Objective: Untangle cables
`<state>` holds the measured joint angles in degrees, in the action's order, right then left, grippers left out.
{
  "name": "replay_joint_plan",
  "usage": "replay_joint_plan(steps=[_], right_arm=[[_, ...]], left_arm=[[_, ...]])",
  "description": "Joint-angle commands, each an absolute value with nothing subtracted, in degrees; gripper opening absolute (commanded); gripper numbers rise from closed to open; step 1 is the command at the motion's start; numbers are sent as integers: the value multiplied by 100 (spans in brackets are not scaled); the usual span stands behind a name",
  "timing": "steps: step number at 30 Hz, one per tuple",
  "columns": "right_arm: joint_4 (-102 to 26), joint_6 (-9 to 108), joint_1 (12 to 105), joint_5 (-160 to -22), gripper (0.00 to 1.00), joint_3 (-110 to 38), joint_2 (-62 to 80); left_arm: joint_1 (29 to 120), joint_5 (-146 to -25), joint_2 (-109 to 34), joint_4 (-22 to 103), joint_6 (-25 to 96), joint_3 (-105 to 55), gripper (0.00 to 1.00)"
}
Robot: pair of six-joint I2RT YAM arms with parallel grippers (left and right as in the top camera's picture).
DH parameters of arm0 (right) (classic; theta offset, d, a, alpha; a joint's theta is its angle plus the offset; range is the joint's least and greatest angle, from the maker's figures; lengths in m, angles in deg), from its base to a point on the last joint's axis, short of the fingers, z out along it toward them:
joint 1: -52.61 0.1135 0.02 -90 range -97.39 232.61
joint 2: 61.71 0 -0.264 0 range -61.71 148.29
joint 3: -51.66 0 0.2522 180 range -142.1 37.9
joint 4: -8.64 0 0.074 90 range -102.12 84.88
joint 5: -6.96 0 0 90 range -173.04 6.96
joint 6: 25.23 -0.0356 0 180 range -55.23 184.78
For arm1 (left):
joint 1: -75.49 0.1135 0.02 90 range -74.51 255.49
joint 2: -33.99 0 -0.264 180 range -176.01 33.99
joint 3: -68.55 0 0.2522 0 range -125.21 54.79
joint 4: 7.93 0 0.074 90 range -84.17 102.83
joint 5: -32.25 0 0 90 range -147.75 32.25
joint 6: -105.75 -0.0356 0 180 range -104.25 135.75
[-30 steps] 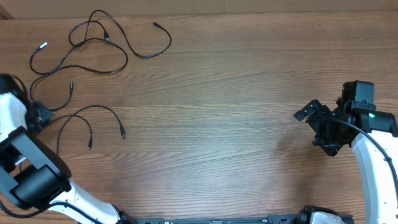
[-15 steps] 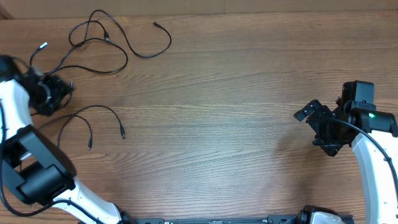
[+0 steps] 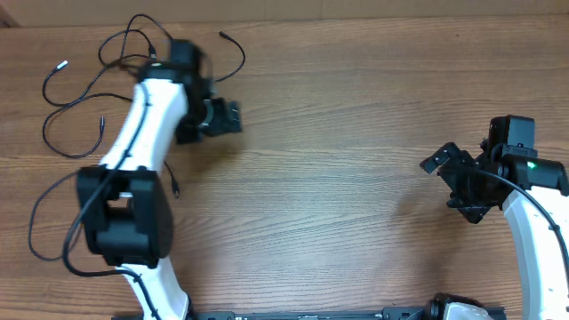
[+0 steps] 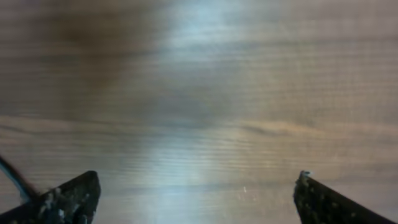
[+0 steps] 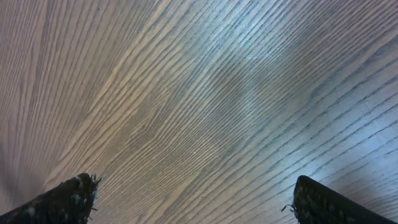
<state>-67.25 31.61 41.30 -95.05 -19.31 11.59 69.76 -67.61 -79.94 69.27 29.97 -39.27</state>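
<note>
Several thin black cables [image 3: 89, 89] lie loosely looped at the far left of the table. One has a silver tip [image 3: 62, 64], another a plug end [image 3: 222, 35], and a further plug end [image 3: 175, 189] shows beside the left arm. My left gripper [image 3: 222, 117] hangs open just right of the loops, nothing between its fingers. Its wrist view is blurred: bare wood between the wide-apart fingertips [image 4: 74, 199], with a short piece of black cord [image 4: 12, 177] at the lower left. My right gripper [image 3: 451, 187] stays open at the far right over bare wood [image 5: 196, 199].
The left arm [image 3: 147, 116] stretches across the lower part of the cable loops and hides some of them. A black wire [image 3: 34, 227] curves out from that arm near the left edge. The table's far edge [image 3: 356, 18] runs close behind the cables.
The left arm has swung from the table's far left edge up and to the right, across the cables. Its jaws went from nearly shut to wide open. The right arm has not moved.
</note>
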Motion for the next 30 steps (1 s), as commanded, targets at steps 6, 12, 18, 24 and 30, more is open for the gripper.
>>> replay_joint_plan(steps=[6,12,18,24,30], right_arm=[[-6697,3185,4112,-9464,100,-2063,1126],[-6765,3187,4112,-9462,100,-2063,1130],[-6848,3187,4112,-9267,100,-2063,1135],[-6721,3180,4112,-9575,100,-2063,1137],[-6570,3185,4112,-9975,100,-2063,1137]], left_arm=[[5666,-5135,-7860,8175,3428,-5527,100],[5065,-5140,-7222,8304,3629,-6143,100],[4969,-5159,-6271,8477,3869,-6161,100],[4952,-5223,-5487,8743,3915,-6161,100],[4954,-5295,-5080,9180,4156,-6161,100]])
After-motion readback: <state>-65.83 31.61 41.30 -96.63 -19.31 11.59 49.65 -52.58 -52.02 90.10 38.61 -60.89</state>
